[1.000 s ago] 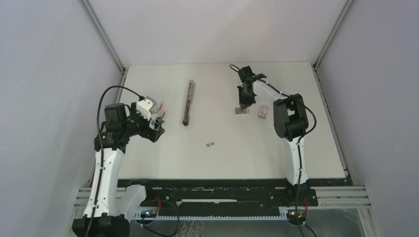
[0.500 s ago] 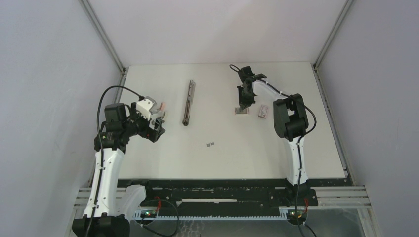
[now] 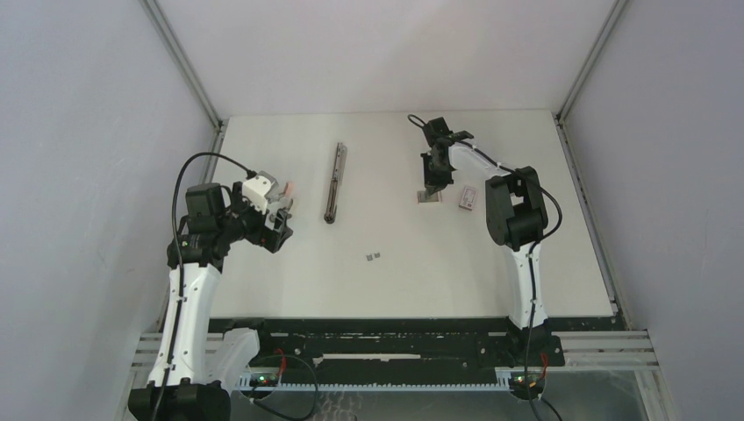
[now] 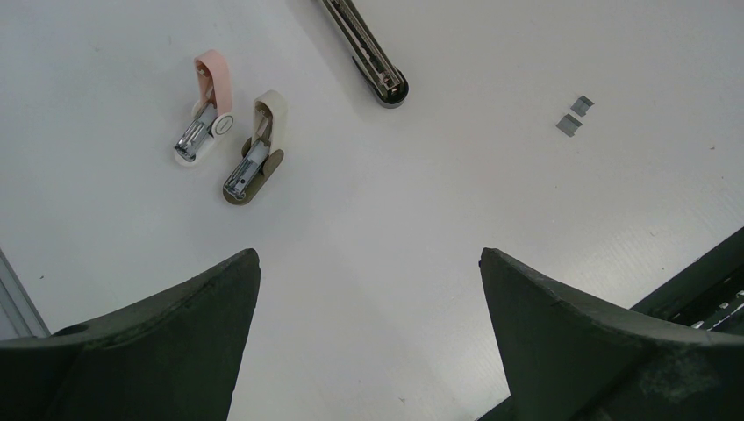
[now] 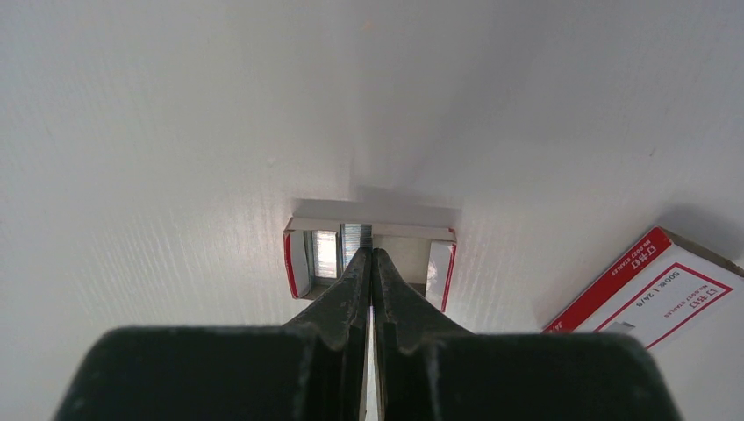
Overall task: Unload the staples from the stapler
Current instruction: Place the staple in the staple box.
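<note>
Down in the red-edged tray (image 5: pixel 292 263) with the right gripper (image 3: pixel 432 186), out wide with the left gripper (image 3: pixel 279 219).

On the right: jaws clenched tight, tips pressed together and poked into that tray of staple strips at the far side of the table (image 3: pixel 439 281), with nothing visibly pinched between them. Just beside the tray, a closed red-and-white box (image 5: pixel 667 289). On the left: jaws spread fully, grasping nothing, hovering above bare tabletop. Ahead of those fingers, two small clawed pieces side by side, a pink one (image 4: pixel 206 96) and a beige one (image 4: pixel 263 145). And the stapler (image 3: pixel 333 182): flat on the table, far middle, lengthwise away from the arm bases, well apart from both grippers. The staples (image 3: pixel 373 256): two tiny grey strips, loose, close together, nearer the bases than the stapler.
</note>
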